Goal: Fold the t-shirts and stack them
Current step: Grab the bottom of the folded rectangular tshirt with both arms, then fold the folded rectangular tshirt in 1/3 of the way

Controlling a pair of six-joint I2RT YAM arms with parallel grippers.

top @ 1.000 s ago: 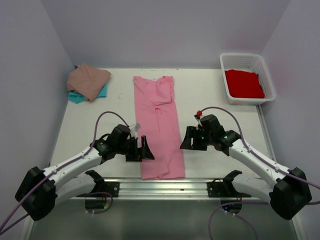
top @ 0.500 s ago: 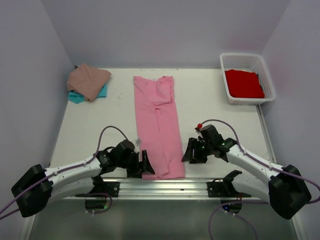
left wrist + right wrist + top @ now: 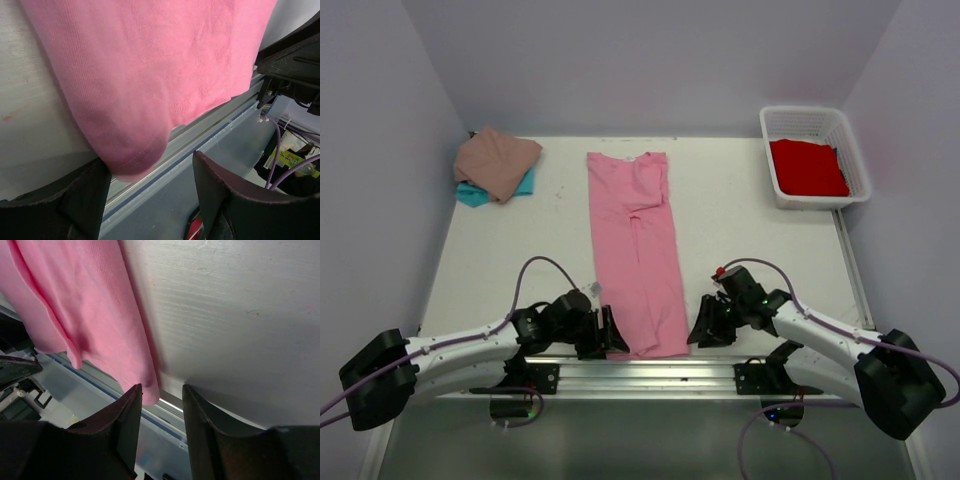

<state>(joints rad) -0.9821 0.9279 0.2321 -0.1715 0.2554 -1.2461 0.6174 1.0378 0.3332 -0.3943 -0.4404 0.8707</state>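
The bright pink t-shirt [image 3: 637, 250] lies as a long narrow strip down the middle of the table, its hem hanging over the near edge. My left gripper [image 3: 613, 335] is open at the hem's left corner [image 3: 131, 162], which lies between its jaws. My right gripper [image 3: 700, 332] is open at the hem's right corner [image 3: 145, 385], also between its jaws. The tan-pink t-shirt [image 3: 496, 162] lies folded on the teal t-shirt [image 3: 470, 193] at the far left. The red t-shirt [image 3: 808, 167] lies in the white basket [image 3: 817, 122].
The basket stands at the far right corner. The metal rail [image 3: 650, 375] runs along the near table edge below the hem, also seen in the left wrist view [image 3: 200, 135]. Purple walls close in the table on three sides.
Both grippers have moved toward me along the sides of the pink shirt, from its lower middle down to the hem corners at the table's near edge.
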